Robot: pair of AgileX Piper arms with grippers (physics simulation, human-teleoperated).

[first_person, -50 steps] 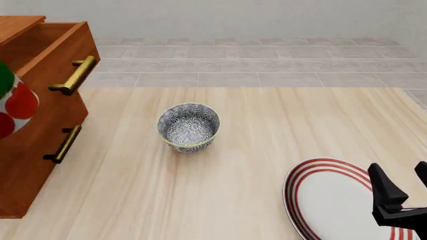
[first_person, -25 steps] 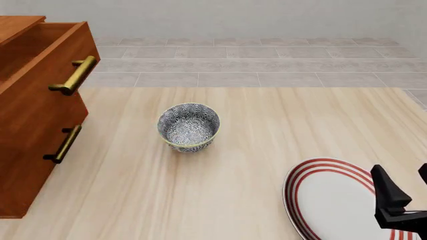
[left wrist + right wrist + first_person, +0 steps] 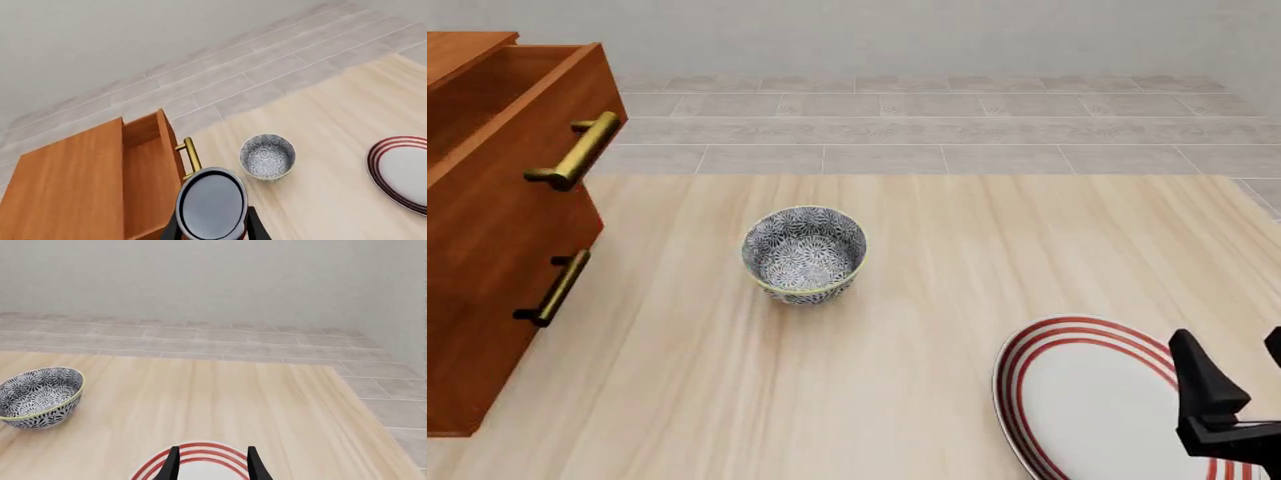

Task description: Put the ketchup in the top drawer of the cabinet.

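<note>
At far left the reddish-brown wooden cabinet (image 3: 487,290) has its top drawer (image 3: 521,110) pulled open, brass bar handle out front. The left gripper (image 3: 213,231) pinches the ketchup (image 3: 211,204), dark-rimmed grey lid showing, above the drawer front; no lettering legible. Mid-table sits a patterned bowl (image 3: 805,254). Right gripper (image 3: 1238,375) hangs spread over the red-ringed plate (image 3: 1068,385).

My front camera looked forward and down from above my side of the pale wooden bench (image 3: 934,300), taking in the reddish-brown wooden cabinet (image 3: 494,260) at left. My left wrist camera sat high, looking steeply down along its tool (image 3: 212,231). My right wrist camera rode low and near the bench, facing the far wall. All three shared the grey patterned bowl (image 3: 805,254) and the white red-ringed plate (image 3: 1094,400).
</note>
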